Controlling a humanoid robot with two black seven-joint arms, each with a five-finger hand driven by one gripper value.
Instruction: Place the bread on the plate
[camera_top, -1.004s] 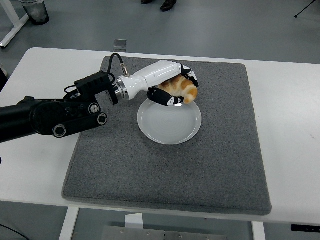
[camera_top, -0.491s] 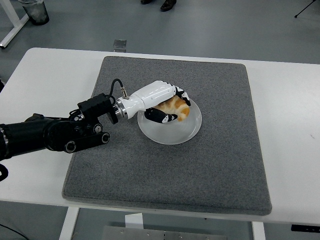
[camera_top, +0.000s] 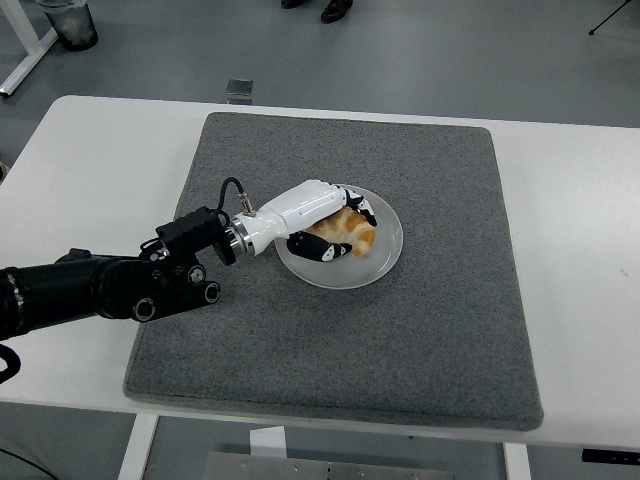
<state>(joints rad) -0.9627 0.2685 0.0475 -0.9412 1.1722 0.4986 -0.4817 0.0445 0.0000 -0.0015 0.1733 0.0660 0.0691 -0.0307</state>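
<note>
Croissant (camera_top: 352, 232) is sitting low over the white plate (camera_top: 385, 255), 1 hand on it: the left hand (camera_top: 325, 222) is clamping it, fingers (camera_top: 322, 249) curling underneath, above the grey mat (camera_top: 420, 330).

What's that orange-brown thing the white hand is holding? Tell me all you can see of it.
It is the bread, a small golden-brown piece with paler patches, looking soft and baked. It lies over the white plate, around the plate's middle, low enough that it seems to rest there. The left hand is curled around it, covering its left side, so its full shape is hidden.
</note>
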